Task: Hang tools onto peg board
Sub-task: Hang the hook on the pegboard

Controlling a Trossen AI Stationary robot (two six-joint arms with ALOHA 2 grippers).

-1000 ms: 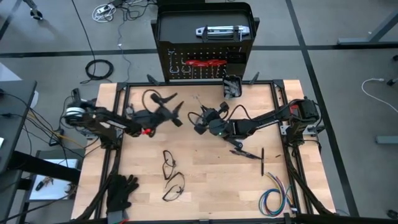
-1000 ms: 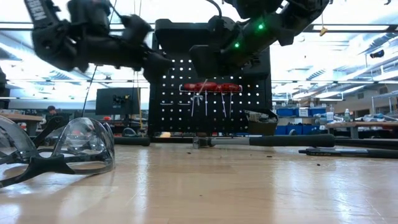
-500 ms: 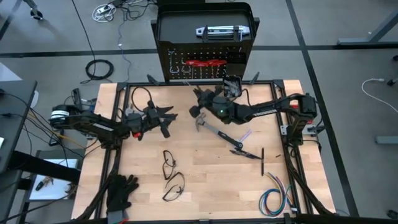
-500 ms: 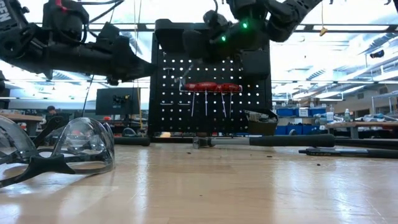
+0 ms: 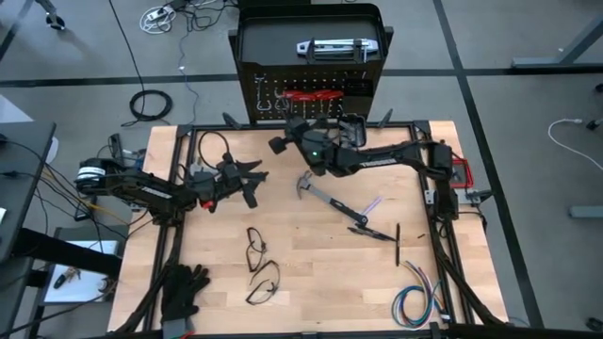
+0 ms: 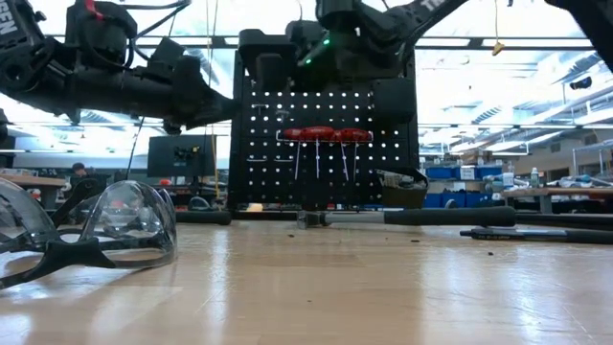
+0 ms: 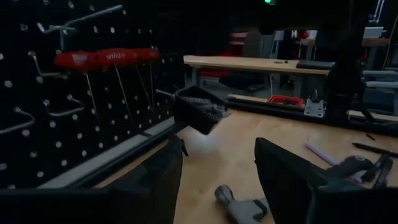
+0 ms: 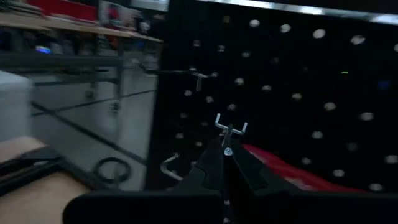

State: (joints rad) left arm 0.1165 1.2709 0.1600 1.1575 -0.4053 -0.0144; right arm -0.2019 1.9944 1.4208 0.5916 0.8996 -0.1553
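The black peg board stands upright at the table's far edge, with red-handled tools hanging on its hooks and a small black bin at its right. A black-handled hammer lies flat on the table. My right gripper is shut, raised and level, close in front of the board's left part. A small silver forked piece shows just past its tips. My left gripper is open and level over the table's left half, with nothing between its fingers. My right gripper: I cannot tell whether its shut fingers hold the small silver forked piece at their tips or whether that piece is a hook on the board behind them. My left gripper touches nothing.
Two pairs of safety glasses lie near the table's middle. Black gloves lie at the near left corner and a coloured wire bundle at the near right. A dark slim tool lies right of the hammer. A silver flat tool lies on the board's top.
My right gripper has risen and gone toward the table's far edge and leftward, from above the hammer's head to the peg board, staying shut. The hammer has stayed on the table. My left gripper drew back toward the table's left edge and rolled, then kept still.
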